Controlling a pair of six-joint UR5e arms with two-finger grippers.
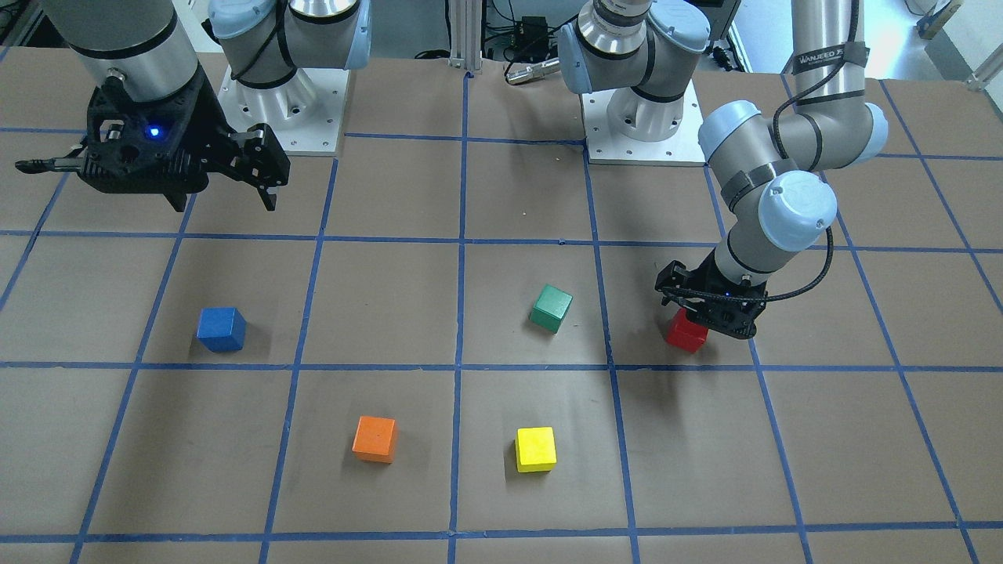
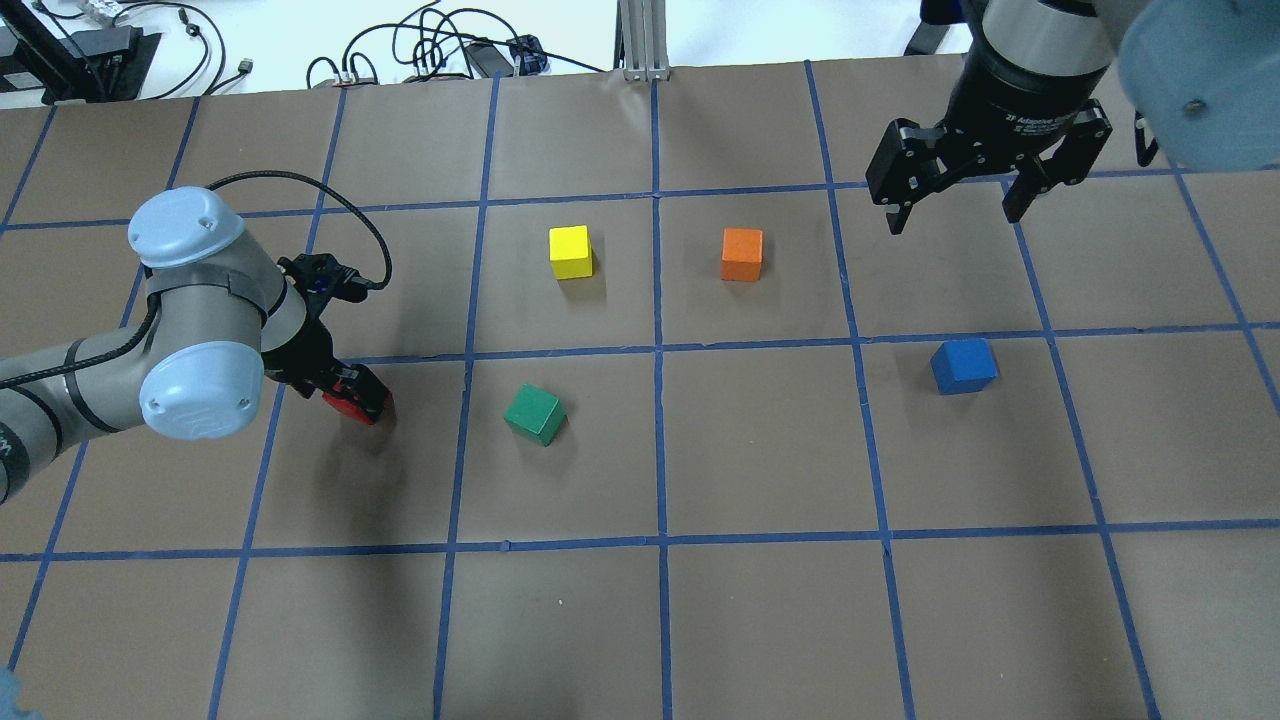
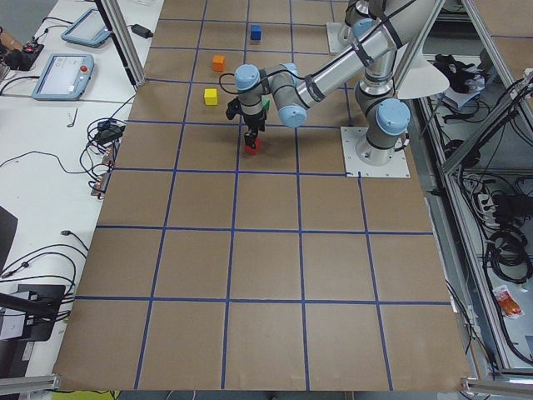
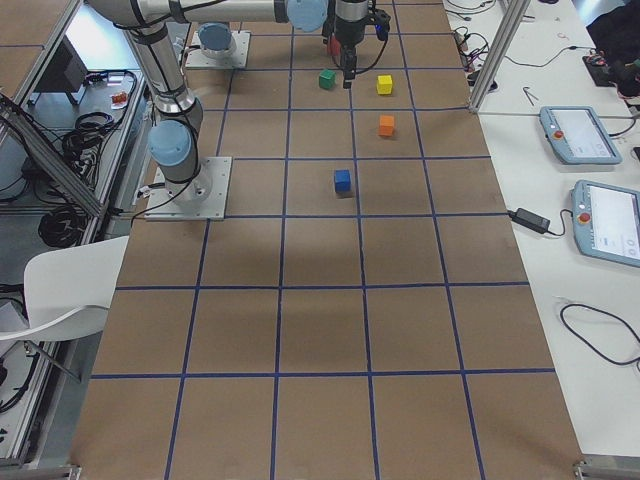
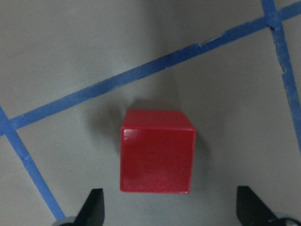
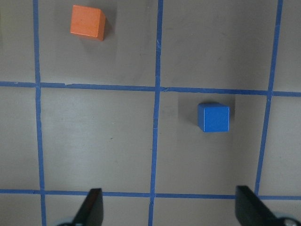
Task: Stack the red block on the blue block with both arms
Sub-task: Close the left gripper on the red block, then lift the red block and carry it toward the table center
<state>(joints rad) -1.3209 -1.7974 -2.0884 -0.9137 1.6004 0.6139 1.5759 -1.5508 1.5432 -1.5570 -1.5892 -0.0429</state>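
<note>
The red block (image 5: 157, 157) sits on the table and also shows in the overhead view (image 2: 364, 406). My left gripper (image 2: 345, 385) hangs low right over it. In the left wrist view its two fingertips (image 5: 92, 207) stand wide apart on either side of the block and do not touch it, so it is open. The blue block (image 2: 963, 365) sits alone on the right half of the table and shows in the right wrist view (image 6: 213, 117). My right gripper (image 2: 951, 215) is open and empty, held high above the table, beyond the blue block.
A green block (image 2: 535, 414) sits just right of the red block. A yellow block (image 2: 571, 251) and an orange block (image 2: 742, 254) sit farther out at mid-table. Blue tape lines divide the brown table (image 2: 760, 620) into squares.
</note>
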